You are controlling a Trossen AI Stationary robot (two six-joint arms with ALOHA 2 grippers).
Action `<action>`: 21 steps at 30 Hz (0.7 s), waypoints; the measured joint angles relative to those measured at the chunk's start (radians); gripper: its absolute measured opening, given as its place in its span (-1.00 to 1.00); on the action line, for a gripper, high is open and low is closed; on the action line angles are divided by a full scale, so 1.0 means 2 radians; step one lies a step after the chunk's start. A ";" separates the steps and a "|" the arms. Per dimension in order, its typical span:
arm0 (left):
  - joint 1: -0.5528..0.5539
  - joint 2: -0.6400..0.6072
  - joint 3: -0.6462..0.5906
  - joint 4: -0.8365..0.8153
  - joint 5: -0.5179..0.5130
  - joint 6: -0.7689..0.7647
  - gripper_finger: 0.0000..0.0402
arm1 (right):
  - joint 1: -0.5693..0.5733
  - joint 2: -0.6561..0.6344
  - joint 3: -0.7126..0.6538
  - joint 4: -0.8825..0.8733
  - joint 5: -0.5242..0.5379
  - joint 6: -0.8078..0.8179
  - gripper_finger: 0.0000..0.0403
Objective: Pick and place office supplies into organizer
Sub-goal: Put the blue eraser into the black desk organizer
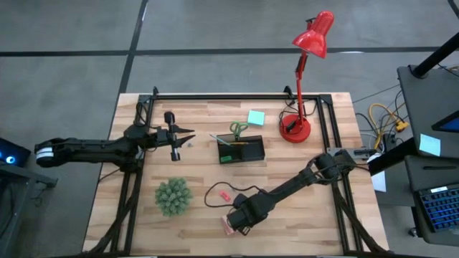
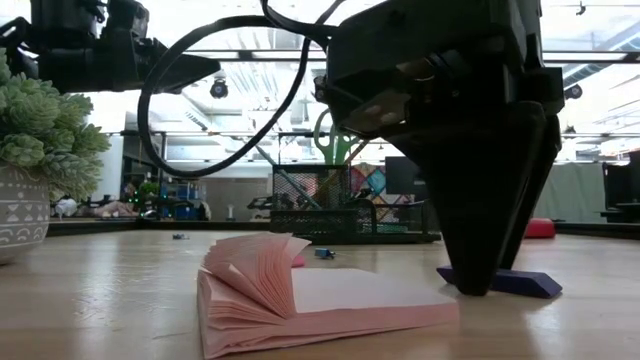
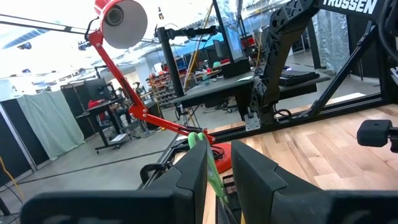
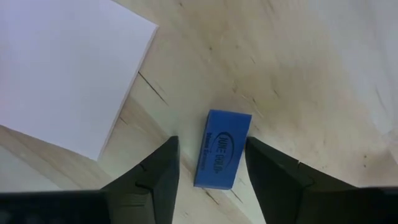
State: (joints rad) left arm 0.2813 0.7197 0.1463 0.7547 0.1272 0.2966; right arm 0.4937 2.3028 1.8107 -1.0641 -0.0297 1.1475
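My right gripper (image 4: pixel 212 171) is open and points down at the table's near edge, its fingers on either side of a small blue eraser (image 4: pixel 222 149) that lies flat on the wood. A pink sticky-note pad (image 2: pixel 320 300) lies just beside it, its sheets fanned up at one end. The black organizer (image 1: pixel 241 149) stands mid-table with green-handled scissors (image 1: pixel 239 130) upright in it and a yellow pencil (image 1: pixel 237 142) across it. A teal pad (image 1: pixel 255 117) lies beyond it. My left gripper (image 1: pixel 185 136) is open and empty, above the table left of the organizer. My right gripper comes at the blue eraser from above, its fingers along the eraser's two long sides (image 4: pixel 245 146). Whether either finger touches the eraser, I cannot tell. The eraser lies flat on the table.
A green spiky plant ball (image 1: pixel 173 196) in a pot stands near left. A red desk lamp (image 1: pixel 295 127) stands far right. A small pink eraser (image 1: pixel 224 195) lies between the organizer and my right gripper, next to a black cable loop (image 1: pixel 215 193).
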 joint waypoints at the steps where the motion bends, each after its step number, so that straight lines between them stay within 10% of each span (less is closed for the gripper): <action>1: 0.000 0.000 0.000 0.000 0.000 0.000 -0.71 | 0.000 0.000 0.000 0.000 0.000 -0.001 -0.18; 21: 0.000 0.000 0.000 0.000 0.000 0.000 -0.71 | 0.000 0.000 -0.001 -0.003 -0.002 -0.030 -0.67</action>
State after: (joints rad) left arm 0.2810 0.7197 0.1463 0.7550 0.1272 0.2958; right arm 0.4927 2.3032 1.8089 -1.0701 -0.0342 1.0877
